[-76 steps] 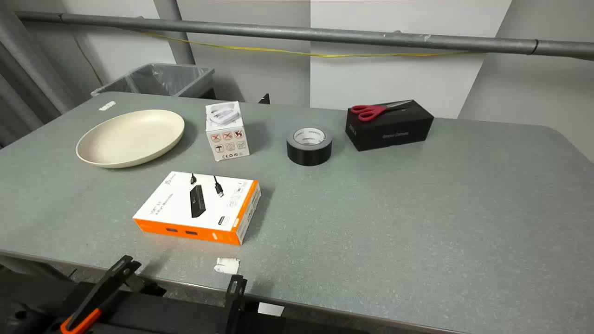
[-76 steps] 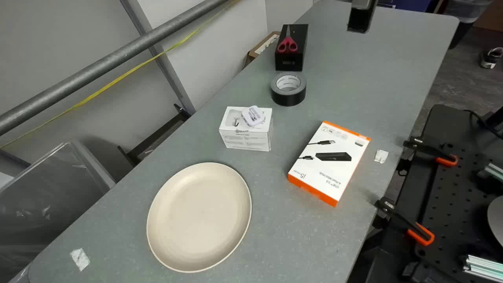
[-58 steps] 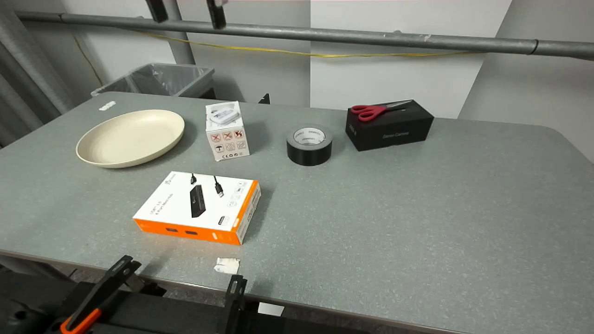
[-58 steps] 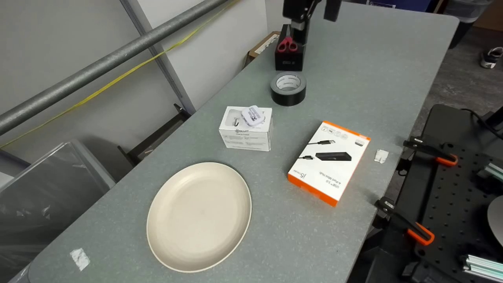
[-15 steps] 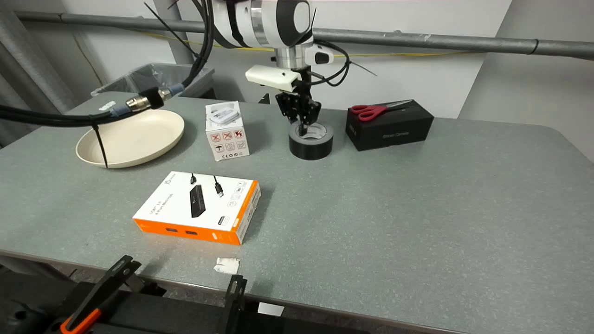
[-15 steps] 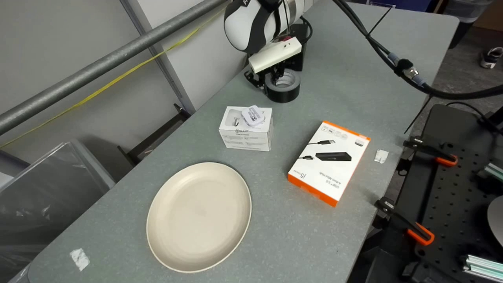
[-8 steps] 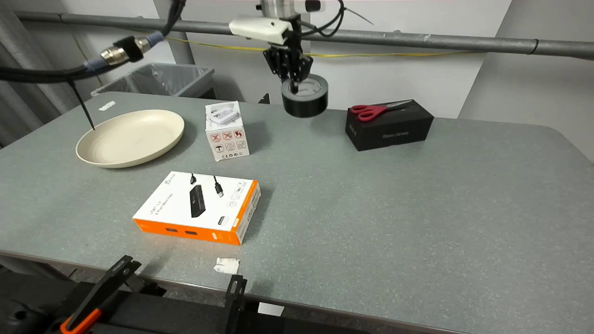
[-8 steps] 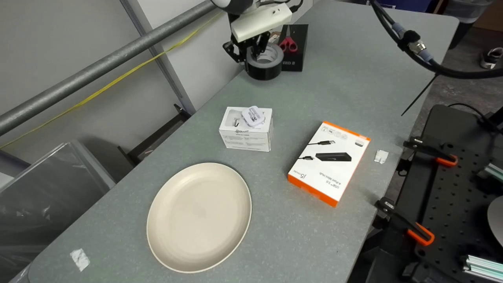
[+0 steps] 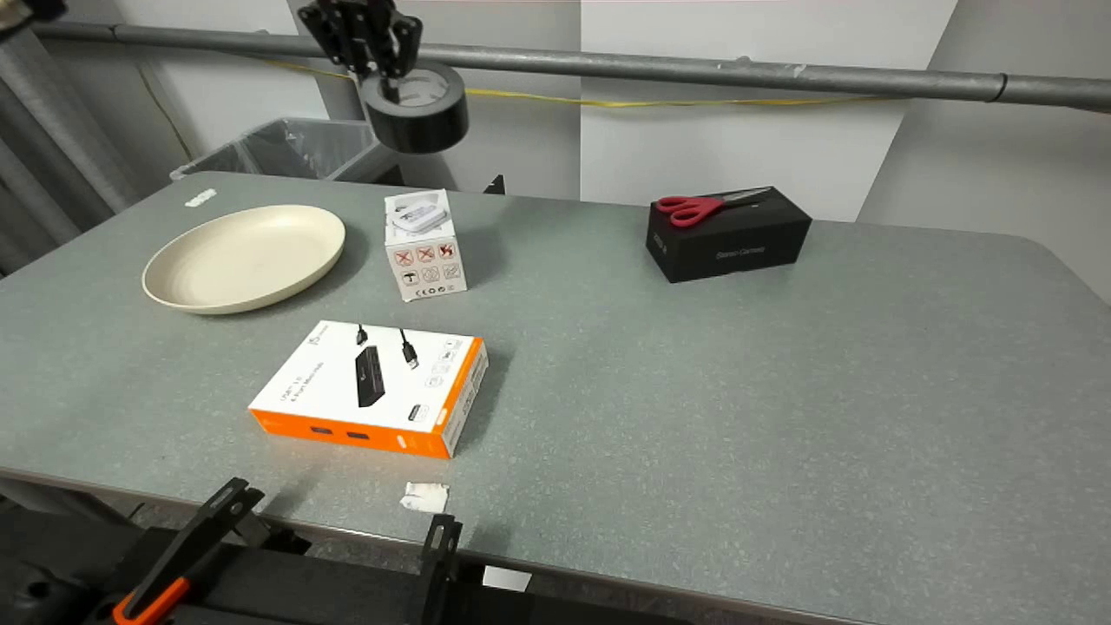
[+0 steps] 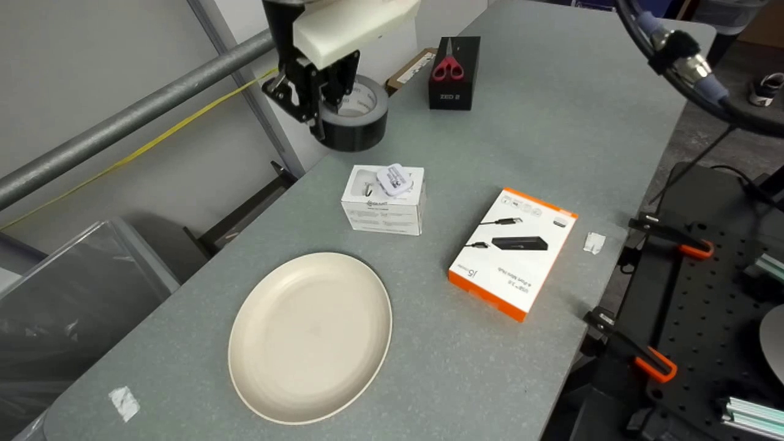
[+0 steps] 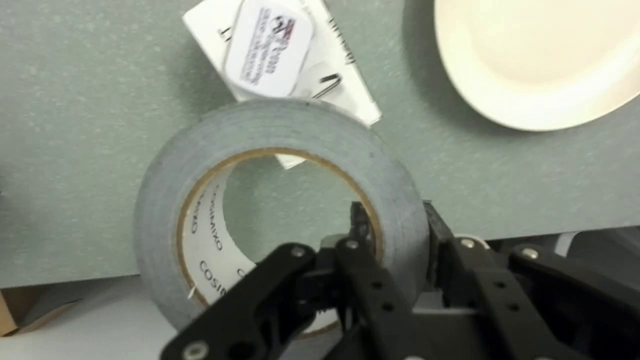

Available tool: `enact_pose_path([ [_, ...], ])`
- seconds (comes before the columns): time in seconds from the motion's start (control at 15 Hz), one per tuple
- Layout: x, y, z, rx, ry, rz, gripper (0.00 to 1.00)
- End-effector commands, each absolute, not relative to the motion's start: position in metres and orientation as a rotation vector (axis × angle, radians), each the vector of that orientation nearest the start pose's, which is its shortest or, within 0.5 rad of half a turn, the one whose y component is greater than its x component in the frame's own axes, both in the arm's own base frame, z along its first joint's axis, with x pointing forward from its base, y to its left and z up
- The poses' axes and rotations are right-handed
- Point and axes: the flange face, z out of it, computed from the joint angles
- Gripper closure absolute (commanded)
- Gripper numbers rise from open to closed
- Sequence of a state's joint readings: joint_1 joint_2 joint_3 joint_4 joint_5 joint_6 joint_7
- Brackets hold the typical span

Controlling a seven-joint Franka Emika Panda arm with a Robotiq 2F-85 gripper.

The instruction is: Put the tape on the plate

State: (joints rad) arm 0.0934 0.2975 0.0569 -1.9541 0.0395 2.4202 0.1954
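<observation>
Clamping one tape (image 10: 357, 135) between two fingers (image 11: 367, 280), inside and outside the ring; held off the surface (image 9: 781, 417), apart from one plate (image 10: 311, 343). Counting also one white box (image 10: 384, 217) under one small case (image 10: 394, 180), one orange-sided box (image 9: 391, 395), one black box (image 9: 738, 239) under one pair of scissors (image 9: 707, 205). Near one surface edge: plate and white box, with a gap between. Legible in the wrist view alone: lettering inside the tape.

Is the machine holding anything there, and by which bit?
Yes: its pincer grips a roll of black duct tape by one side of the ring, one finger inside the hollow core, the other against the outside.
</observation>
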Motion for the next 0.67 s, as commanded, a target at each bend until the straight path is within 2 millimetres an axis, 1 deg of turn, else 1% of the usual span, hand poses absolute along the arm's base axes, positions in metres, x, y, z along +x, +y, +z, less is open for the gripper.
enact_pose_path([
  [0.0, 0.611, 0.108, 0.345, -3.056, 0.074, -0.234, 0.73],
  [0.07, 0.604, 0.117, 0.345, -3.056, 0.049, -0.227, 0.73],
  [0.13, 0.601, 0.119, 0.345, -3.058, 0.043, -0.223, 0.73],
  [0.33, 0.6, 0.11, 0.344, -3.063, 0.049, -0.219, 0.73],
  [0.47, 0.6, 0.109, 0.344, -3.064, 0.049, -0.219, 0.73],
  [0.53, 0.6, 0.109, 0.344, -3.064, 0.048, -0.219, 0.93],
  [0.6, 0.603, 0.125, 0.346, -3.063, -0.019, -0.234, 0.93],
])
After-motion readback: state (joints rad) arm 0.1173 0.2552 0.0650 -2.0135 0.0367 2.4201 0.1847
